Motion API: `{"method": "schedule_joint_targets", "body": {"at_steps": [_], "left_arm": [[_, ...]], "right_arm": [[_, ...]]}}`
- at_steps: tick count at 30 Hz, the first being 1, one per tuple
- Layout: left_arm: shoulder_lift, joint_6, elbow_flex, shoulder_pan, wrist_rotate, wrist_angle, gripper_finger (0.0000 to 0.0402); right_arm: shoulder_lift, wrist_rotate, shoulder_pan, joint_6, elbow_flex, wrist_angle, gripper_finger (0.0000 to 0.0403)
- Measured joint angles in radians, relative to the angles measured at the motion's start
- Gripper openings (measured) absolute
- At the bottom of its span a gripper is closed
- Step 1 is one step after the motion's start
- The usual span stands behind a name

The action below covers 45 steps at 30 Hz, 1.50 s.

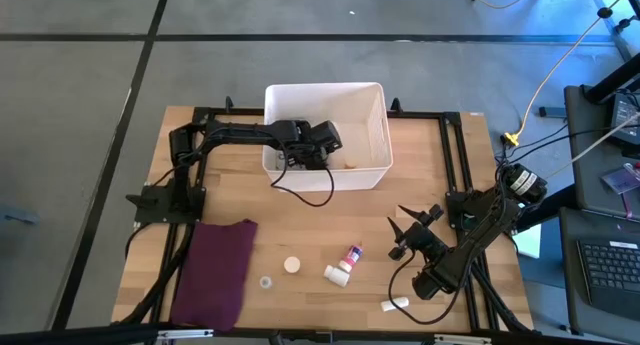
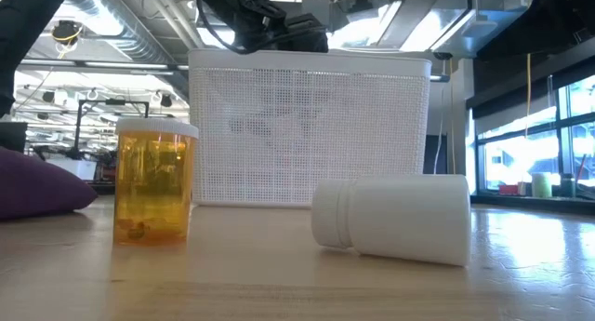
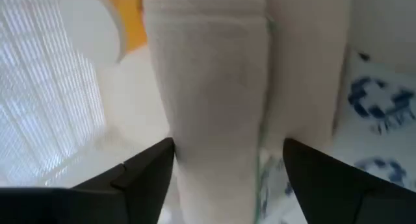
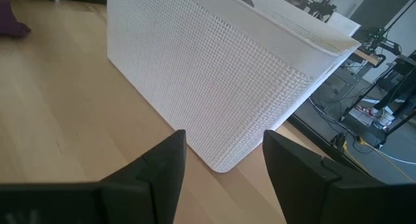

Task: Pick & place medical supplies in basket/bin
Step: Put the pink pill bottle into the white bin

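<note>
The white mesh-walled bin (image 1: 372, 135) stands at the table's far middle (image 2: 307, 126). My left gripper (image 1: 318, 145) hangs over the bin's near half, part open around a white bandage roll (image 3: 208, 87). Inside the bin lie an orange vial with a white cap (image 3: 97, 23) and a packet printed with blue crosses (image 3: 380, 107). On the near table rest a lying white bottle (image 1: 337, 275) (image 2: 390, 219), a printed tube (image 1: 352, 254), an upright orange vial (image 2: 153, 181) and a small white piece (image 1: 395, 304). My right gripper (image 1: 402, 232) waits open at the table's right. My left gripper has the white roll between its two fingers (image 3: 146, 178), which come at it from above and lie along its length. The roll's side (image 3: 185, 152) sits against one finger; its other side is partly hidden by the second finger. The roll lies inside the bin, among the other things.
A flat maroon cloth (image 1: 215, 270) lies at the near left and shows as a mound in the low view (image 2: 37, 186). A small clear ring (image 1: 266, 282) sits beside it. Black frame rails (image 1: 455, 155) run along the table's sides. Bare wood lies between bin and supplies.
</note>
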Motion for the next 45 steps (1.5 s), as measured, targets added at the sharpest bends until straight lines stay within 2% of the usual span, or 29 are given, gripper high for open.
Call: {"method": "schedule_joint_targets", "body": {"at_steps": [3,8,11,14,18,22,25,28,31,37,40,45], "left_arm": [[-0.033,0.022,0.0,0.0,-0.024,-0.011,0.0289],[-0.134,0.018,-0.001,0.0,0.006,-0.024,0.029],[-0.211,-0.05,-0.001,0.0,0.04,-0.024,0.029],[-0.3,-0.202,-0.001,0.004,0.131,-0.028,0.029],[-0.423,-0.493,-0.001,0.032,0.359,-0.03,0.029],[-0.524,-0.717,-0.001,0.101,0.724,-0.075,0.029],[-0.574,-0.801,0.0,0.162,1.014,-0.134,0.029],[-0.602,-0.814,0.0,0.2,1.175,-0.188,0.029],[-0.623,-0.853,0.0,0.219,1.146,-0.221,0.029],[-0.653,-0.997,0.0,0.282,0.904,-0.195,0.029],[-0.666,-1.096,0.0,0.349,0.806,-0.164,0.029],[-0.707,-1.234,-0.075,0.513,0.757,0.018,0.029]], "right_arm": [[0.0,0.0,0.0,0.0,0.0,0.0,0.0207],[0.0,-0.001,0.0,0.0,0.0,0.0,0.0207],[0.0,-0.002,0.0,0.0,0.0,0.0,0.0207],[0.0,-0.004,0.0,0.0,0.0,0.0,0.0207],[0.0,-0.004,0.0,0.0,0.0,0.0,0.0207],[0.0,-0.004,0.0,0.0,0.0,-0.007,0.0207],[0.0,-0.004,0.0,0.0,0.0,-0.019,0.0207],[0.0,-0.004,0.0,0.0,0.0,-0.035,0.0207],[0.0,-0.004,0.0,0.001,0.0,-0.034,0.0207],[0.0,-0.005,0.0,0.005,0.0,-0.031,0.0207],[0.0,-0.005,0.0,0.005,0.0,-0.031,0.0207],[0.0,-0.006,0.0,0.007,0.0,-0.022,0.0207]]}}
